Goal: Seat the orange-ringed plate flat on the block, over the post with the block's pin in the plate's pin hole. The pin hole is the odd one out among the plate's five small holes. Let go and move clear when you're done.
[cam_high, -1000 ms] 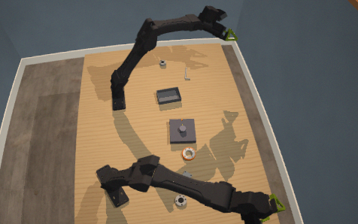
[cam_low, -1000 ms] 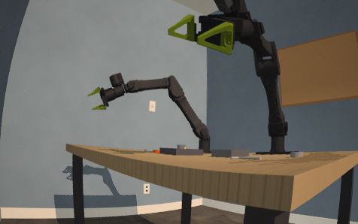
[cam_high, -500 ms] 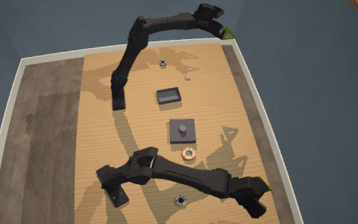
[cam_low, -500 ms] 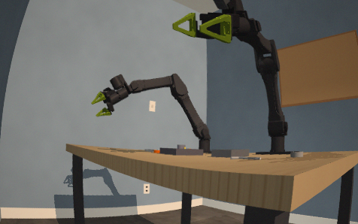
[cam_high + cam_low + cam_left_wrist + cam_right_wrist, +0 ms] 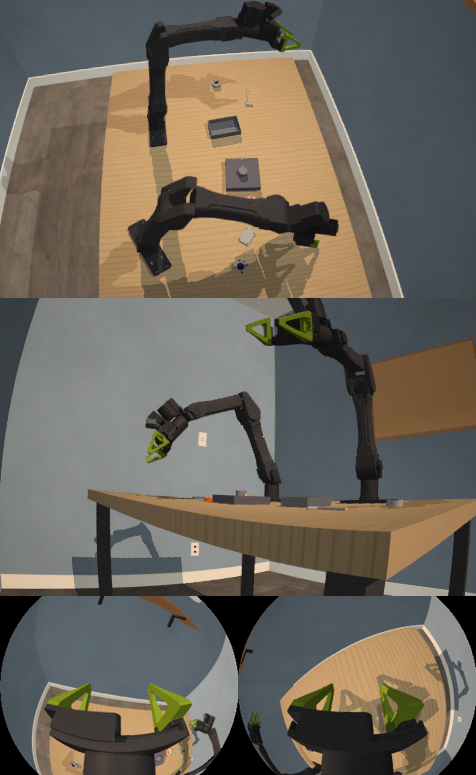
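The grey block [image 5: 242, 173] lies mid-table with its round post [image 5: 242, 171] upright and a small orange pin at its far edge. The orange-ringed plate [image 5: 251, 198] lies on the table just in front of the block, mostly hidden under my right arm; only an orange sliver shows. It also shows low in the exterior view [image 5: 207, 499] beside the block [image 5: 240, 499]. My right gripper [image 5: 314, 243] [image 5: 157, 447] [image 5: 356, 686] is open and empty, raised above the table's near right part. My left gripper [image 5: 287, 40] [image 5: 280, 328] [image 5: 119, 686] is open and empty, high over the far edge.
A grey open tray [image 5: 224, 127] sits behind the block. A small ring part [image 5: 216, 84] and an L-shaped key [image 5: 248, 98] lie at the far end. A small white plate [image 5: 246, 236] and a grey flange [image 5: 240, 266] lie near the front edge.
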Controlling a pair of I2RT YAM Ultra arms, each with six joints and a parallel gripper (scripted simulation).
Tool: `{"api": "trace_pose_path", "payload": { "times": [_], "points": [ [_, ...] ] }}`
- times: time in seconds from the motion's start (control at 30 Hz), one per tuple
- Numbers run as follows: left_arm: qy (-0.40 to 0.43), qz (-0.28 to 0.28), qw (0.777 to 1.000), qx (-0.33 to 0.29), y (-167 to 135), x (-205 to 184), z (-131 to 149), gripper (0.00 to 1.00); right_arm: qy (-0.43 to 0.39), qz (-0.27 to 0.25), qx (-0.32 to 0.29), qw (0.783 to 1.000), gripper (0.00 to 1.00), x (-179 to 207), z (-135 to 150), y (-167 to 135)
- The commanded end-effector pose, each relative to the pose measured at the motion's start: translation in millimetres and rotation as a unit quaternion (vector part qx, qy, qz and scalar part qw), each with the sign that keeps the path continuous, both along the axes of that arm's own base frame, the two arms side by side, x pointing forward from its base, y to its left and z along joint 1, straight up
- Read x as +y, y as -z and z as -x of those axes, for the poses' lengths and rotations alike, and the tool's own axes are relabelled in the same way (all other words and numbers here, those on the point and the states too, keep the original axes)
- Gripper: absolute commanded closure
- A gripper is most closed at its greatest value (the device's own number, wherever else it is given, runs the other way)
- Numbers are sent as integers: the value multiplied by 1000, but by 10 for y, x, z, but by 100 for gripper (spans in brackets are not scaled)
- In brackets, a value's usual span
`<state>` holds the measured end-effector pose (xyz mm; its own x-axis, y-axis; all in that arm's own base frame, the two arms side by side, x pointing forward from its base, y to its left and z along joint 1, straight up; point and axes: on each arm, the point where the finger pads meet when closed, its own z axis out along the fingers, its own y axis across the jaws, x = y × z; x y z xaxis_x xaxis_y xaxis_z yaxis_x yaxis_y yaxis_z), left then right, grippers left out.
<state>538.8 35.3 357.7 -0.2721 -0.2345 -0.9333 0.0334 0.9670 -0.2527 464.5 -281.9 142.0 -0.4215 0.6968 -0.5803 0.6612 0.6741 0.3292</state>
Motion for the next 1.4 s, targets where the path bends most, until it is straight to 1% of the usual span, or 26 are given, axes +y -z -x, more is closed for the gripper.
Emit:
{"api": "trace_pose_path", "payload": {
  "times": [0.0, 0.07, 0.13, 0.17, 0.2, 0.27, 0.43, 0.53, 0.63, 0.7, 0.73, 0.77, 0.8, 0.9, 0.93, 1.0, 1.03, 1.07, 1.27, 1.3, 1.33, 1.37],
  "points": [
    [-11, -40, 997, -62, -400, -75, 263, 0, -114, 43, 63, 991, 20, 433, 159, 60],
    [-14, -52, 996, -74, -466, -114, 405, 0, -163, 55, 85, 981, 20, 647, 211, 140],
    [-14, -52, 996, -74, -466, -114, 405, 0, -163, 55, 85, 981, 20, 647, 211, 140],
    [-17, -58, 995, -79, -490, -121, 475, 0, -189, 69, 95, 975, 20, 714, 217, 120],
    [-16, -60, 995, -78, -486, -148, 550, 0, -216, 70, 111, 968, 20, 845, 281, 222],
    [-20, -71, 993, -92, -546, -183, 694, 0, -267, 82, 131, 951, 20, 1051, 358, 300],
    [-28, -99, 987, -122, -639, -265, 1069, 0, -391, 101, 167, 900, 20, 1581, 600, 487],
    [-35, -115, 983, -139, -665, -295, 1294, 0, -462, 115, 187, 859, 20, 1856, 779, 584],
    [-40, -125, 980, -147, -632, -315, 1459, 0, -526, 135, 203, 815, 20, 2018, 907, 638],
    [-40, -125, 980, -147, -632, -315, 1459, 0, -526, 135, 203, 815, 20, 2018, 907, 638],
    [-40, -127, 980, -147, -607, -323, 1485, 0, -535, 141, 199, 809, 20, 2050, 904, 617],
    [-38, -126, 981, -146, -589, -335, 1543, 0, -550, 133, 206, 798, 20, 2134, 993, 687],
    [-38, -128, 980, -147, -580, -342, 1578, 0, -558, 134, 207, 792, 20, 2175, 1021, 699],
    [-38, -129, 978, -159, -631, -361, 1659, 0, -572, 131, 209, 783, 20, 2265, 1079, 729],
    [-37, -128, 978, -161, -645, -366, 1671, 0, -570, 133, 206, 784, 20, 2267, 1058, 707],
    [-37, -125, 976, -176, -803, -373, 1690, 0, -547, 148, 187, 803, 20, 2173, 898, 604],
    [-35, -122, 977, -173, -820, -376, 1708, 0, -549, 128, 199, 801, 20, 2254, 1010, 664],
    [-32, -121, 978, -167, -788, -388, 1710, 0, -553, 119, 206, 799, 20, 2281, 1057, 727],
    [-32, -121, 978, -167, -792, -389, 1713, 0, -548, 120, 205, 802, 20, 2244, 1059, 704],
    [-32, -121, 978, -167, -792, -389, 1713, 0, -549, 121, 205, 801, 20, 2229, 1002, 732],
    [-32, -121, 978, -169, -799, -389, 1717, 0, -549, 115, 209, 801, 20, 2246, 1066, 754],
    [-32, -121, 978, -169, -799, -389, 1717, 0, -549, 115, 209, 801, 20, 2246, 1066, 753]
  ]
}}
